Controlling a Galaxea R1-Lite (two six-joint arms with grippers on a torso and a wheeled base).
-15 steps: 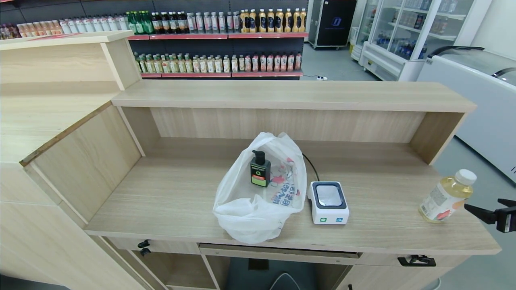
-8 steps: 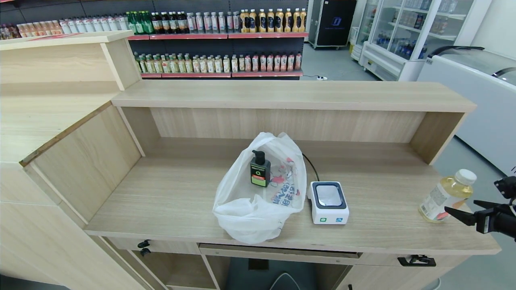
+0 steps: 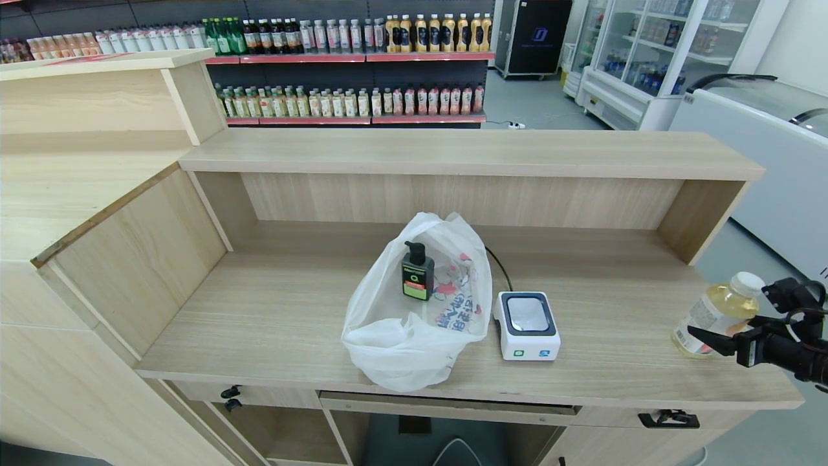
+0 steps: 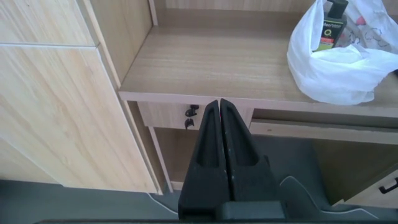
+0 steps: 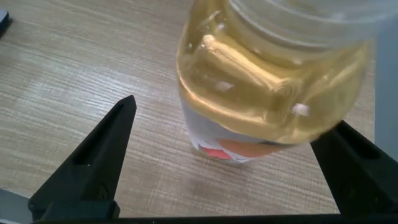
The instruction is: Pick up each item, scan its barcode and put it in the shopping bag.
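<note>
A long pale wooden checkout counter (image 3: 614, 304) with a raised shelf along its back runs across the head view. Near its middle a white plastic shopping bag (image 3: 414, 336) lies slumped with its mouth open. Inside it stands a small dark pump bottle (image 3: 417, 275) with a green and orange label, its base sunk in the folds of the bag. Just beside the bag, on the robot's right, sits a white barcode scanner (image 3: 526, 323) with a dark glass top. A thin black cable (image 3: 501, 268) runs from behind it and passes out of sight behind the bag.

Well apart from these, near the counter's right end, a clear bottle (image 3: 711, 310) of yellow liquid with a white cap stands upright. The right gripper (image 5: 235, 118) has its claw spread apart, one finger on each side of the bottle's lower body. Contact cannot be made out; the far finger is partly hidden behind the bottle, and the cap is cut off in the right wrist view.

The left gripper (image 4: 220, 124) hangs below the counter's front edge, its fingers pressed together on nothing.
</note>
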